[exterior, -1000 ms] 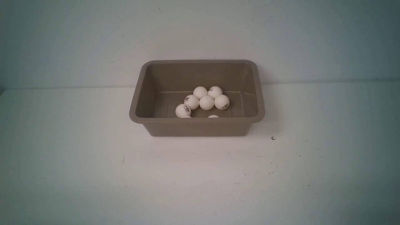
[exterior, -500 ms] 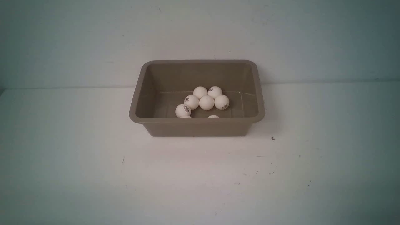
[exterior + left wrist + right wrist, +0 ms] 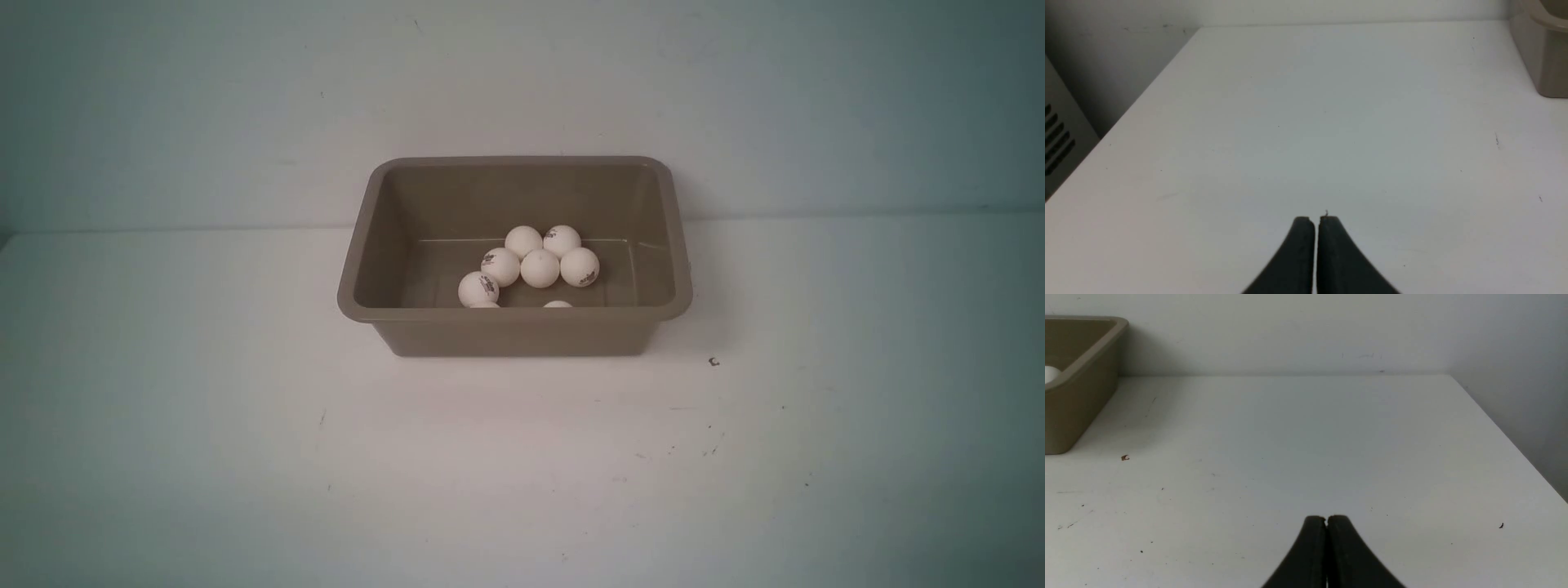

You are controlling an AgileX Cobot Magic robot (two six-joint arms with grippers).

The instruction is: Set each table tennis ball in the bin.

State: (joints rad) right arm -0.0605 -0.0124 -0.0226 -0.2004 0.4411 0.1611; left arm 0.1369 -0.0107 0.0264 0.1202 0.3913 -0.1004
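The taupe bin (image 3: 514, 333) stands at the back middle of the white table. Several white table tennis balls (image 3: 540, 268) lie clustered on its floor, some with a small printed logo; two more peek over the near rim. Neither arm shows in the front view. In the left wrist view my left gripper (image 3: 1316, 219) is shut and empty above bare table, with a corner of the bin (image 3: 1545, 61) far off. In the right wrist view my right gripper (image 3: 1326, 517) is shut and empty, the bin (image 3: 1073, 404) off to one side with a bit of a ball (image 3: 1050, 374) showing inside.
The white table (image 3: 522, 457) carries small dark specks and a tiny brown scrap (image 3: 1125, 457) near the bin's right side. A pale wall (image 3: 522, 82) runs behind the table. A grey vented panel (image 3: 1057, 134) stands beyond the table's left edge.
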